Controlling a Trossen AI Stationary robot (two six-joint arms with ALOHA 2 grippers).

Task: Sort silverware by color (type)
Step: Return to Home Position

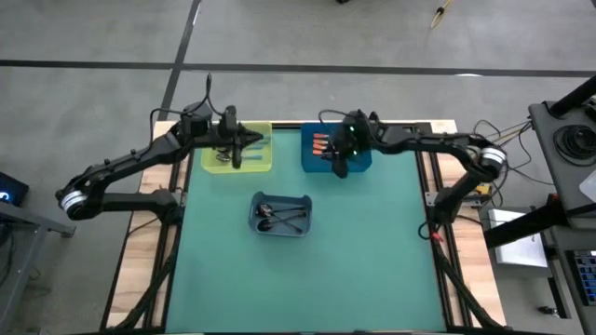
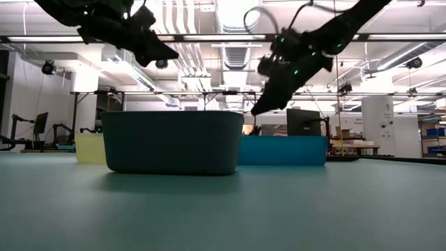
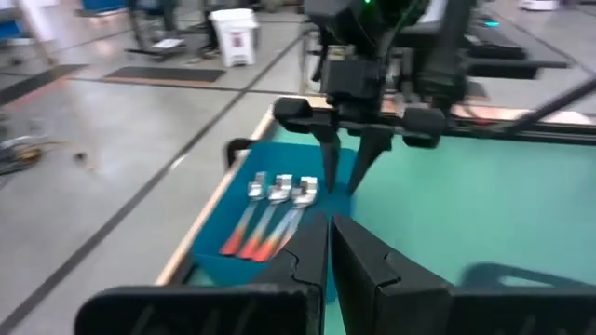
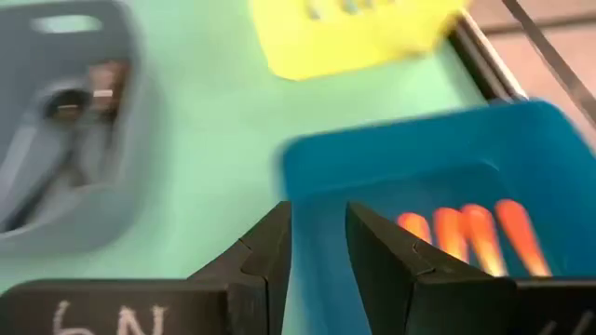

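The right gripper hangs over the blue bin at the far side of the green table. Its fingers stand a little apart with nothing between them. Four orange-handled spoons lie side by side on the floor of that bin, below the gripper and just to one side of it, with clear air between them and the fingertips.

The left gripper hangs over the yellow bin next to the blue one. Its fingers look drawn together and hold nothing. The arm covers most of what lies in that bin, so I cannot tell its contents for sure.

Nearer the middle of the table sits the gray bin, well apart from both grippers, with several dark spoons lying loosely crossed inside it.
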